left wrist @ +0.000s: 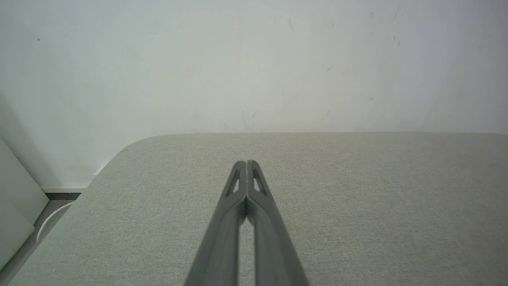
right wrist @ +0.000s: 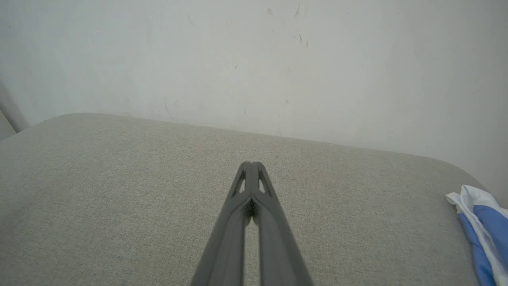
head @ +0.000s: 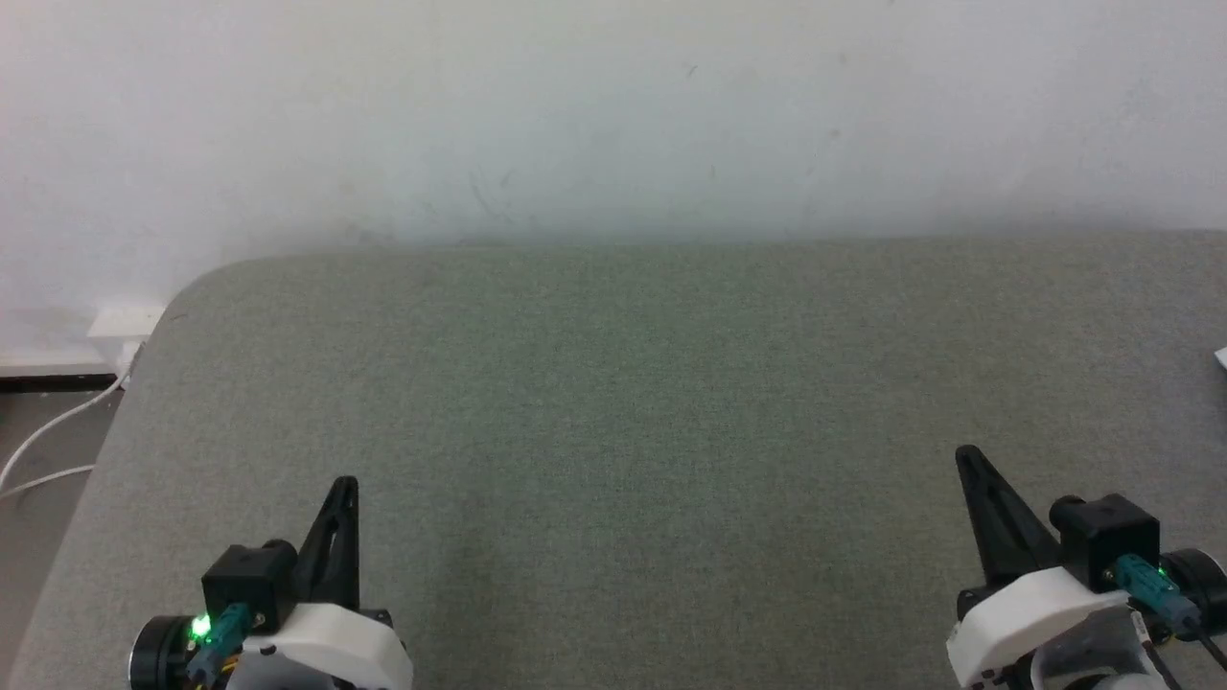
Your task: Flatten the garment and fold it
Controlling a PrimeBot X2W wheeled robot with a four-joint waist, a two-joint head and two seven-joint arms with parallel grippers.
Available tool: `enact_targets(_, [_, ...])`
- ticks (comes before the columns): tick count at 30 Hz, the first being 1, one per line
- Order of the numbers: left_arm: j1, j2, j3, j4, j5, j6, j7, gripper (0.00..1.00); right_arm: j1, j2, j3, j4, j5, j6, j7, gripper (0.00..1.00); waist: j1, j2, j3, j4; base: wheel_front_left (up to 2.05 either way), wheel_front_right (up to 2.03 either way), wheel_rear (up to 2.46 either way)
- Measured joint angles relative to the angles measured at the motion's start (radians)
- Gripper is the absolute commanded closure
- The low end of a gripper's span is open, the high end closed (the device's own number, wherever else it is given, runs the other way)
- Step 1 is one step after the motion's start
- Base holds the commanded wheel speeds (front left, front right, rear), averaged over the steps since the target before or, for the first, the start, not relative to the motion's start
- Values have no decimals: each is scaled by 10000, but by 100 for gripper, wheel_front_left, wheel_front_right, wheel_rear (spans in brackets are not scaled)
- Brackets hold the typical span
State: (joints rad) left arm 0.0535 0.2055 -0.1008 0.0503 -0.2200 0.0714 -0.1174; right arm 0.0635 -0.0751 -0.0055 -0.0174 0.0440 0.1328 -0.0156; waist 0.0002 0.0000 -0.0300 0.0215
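Worktop [head: 613,383], grey-green fabric w/ rounded corners, takes up the lower two-thirds of the head view, w/ a pale wall [head: 613,115] behind. Step in hand, as I judge it: fetch the shirt and bring it to the broad middle before any flattening. To do that well, the right arm prob. needs to swing toward the right edge of frame and spread its fingers first. Then pinch one layer near a hem or shoulder (not a bunched wad) and drag it low, so the cloth trails open rather than rolls.

Shirt [right wrist: 482,222]: bunched at the lower right edge of the right wrist view, on the worktop by its rounded corner. White fabric w/ bright blue panels lapped over each other. Its white edge likely also pokes in at the mid-right edge of the head view. Most of it is out of frame, so can't tell which side is up.

Left gripper [left wrist: 247,163] and right gripper [right wrist: 251,165]: fingers pressed together, tips touching, pinching nothing, both over the worktop and well apart from the shirt.
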Motion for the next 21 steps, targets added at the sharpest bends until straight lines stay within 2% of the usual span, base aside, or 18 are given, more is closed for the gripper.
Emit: enact_targets(21, [-156, -548, 351, -171, 744, -199, 428, 100, -198, 88, 21, 50, -105, 0, 63, 100, -1, 0, 111, -80, 0, 0, 0])
